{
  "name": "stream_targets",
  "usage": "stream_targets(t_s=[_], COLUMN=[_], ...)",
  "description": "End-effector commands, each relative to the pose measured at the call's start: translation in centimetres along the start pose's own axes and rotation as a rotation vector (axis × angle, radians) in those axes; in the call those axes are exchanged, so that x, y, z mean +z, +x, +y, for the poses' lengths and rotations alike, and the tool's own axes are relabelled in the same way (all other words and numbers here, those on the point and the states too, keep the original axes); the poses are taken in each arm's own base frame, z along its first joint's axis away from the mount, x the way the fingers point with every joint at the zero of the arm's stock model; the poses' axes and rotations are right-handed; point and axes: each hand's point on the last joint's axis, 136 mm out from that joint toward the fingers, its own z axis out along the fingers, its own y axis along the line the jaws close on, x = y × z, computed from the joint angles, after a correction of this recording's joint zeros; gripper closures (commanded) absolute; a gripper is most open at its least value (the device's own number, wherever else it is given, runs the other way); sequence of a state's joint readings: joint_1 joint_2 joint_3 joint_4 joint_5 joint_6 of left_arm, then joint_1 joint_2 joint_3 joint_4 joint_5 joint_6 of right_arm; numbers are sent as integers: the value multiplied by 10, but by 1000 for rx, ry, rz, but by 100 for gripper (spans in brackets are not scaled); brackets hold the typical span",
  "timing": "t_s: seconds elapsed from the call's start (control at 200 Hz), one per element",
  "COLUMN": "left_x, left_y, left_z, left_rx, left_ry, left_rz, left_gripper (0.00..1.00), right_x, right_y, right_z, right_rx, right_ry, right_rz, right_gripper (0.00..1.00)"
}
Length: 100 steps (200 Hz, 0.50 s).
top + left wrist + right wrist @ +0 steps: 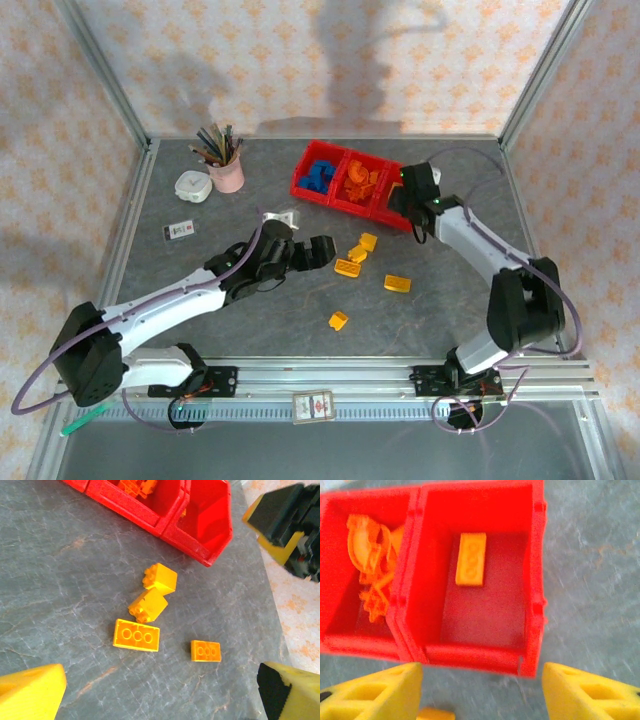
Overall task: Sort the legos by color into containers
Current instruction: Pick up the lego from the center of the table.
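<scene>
The red containers (345, 200) stand at the back of the table. The left bin holds blue legos (320, 177), the middle one orange pieces (360, 182). My right gripper (405, 198) hovers over the right bin, open and holding nothing (482, 692). One yellow plate (471, 559) lies on that bin's floor, and orange curved pieces (370, 565) fill the bin beside it. Several yellow legos lie loose on the table (347, 268), (397, 283), (338, 321). My left gripper (325, 250) is open just left of them, its fingers wide apart (160, 695) above bare table short of the yellow bricks (136, 635), (205, 651).
A pink pencil cup (228, 172) and a white round dish (192, 186) stand at the back left. A small card (179, 231) lies on the left, and a white object (283, 217) sits by the left arm. Metal frame posts border the table.
</scene>
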<state>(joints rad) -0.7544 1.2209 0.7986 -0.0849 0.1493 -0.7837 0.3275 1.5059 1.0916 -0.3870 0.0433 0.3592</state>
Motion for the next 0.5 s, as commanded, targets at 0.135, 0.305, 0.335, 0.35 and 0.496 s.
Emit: stream_targets(t_s=[0.135, 0.305, 0.335, 0.35, 0.496], left_x=[-11, -15, -16, -15, -16], left_y=[18, 31, 33, 34, 42], left_z=[7, 10, 11, 12, 19], left_rx=[-1, -17, -18, -18, -29], left_ry=[-7, 5, 4, 2, -11], left_rz=[10, 21, 23, 25, 35], left_gripper=[1, 1, 1, 1, 1], right_x=[-22, -27, -27, -27, -26], right_y=[68, 111, 117, 121, 154], right_z=[-25, -36, -37, -38, -39], right_rx=[10, 7, 11, 10, 0], right_ry=[29, 60, 62, 61, 65], right_rz=[101, 159, 165, 171, 217], right_gripper=[29, 21, 19, 19, 11])
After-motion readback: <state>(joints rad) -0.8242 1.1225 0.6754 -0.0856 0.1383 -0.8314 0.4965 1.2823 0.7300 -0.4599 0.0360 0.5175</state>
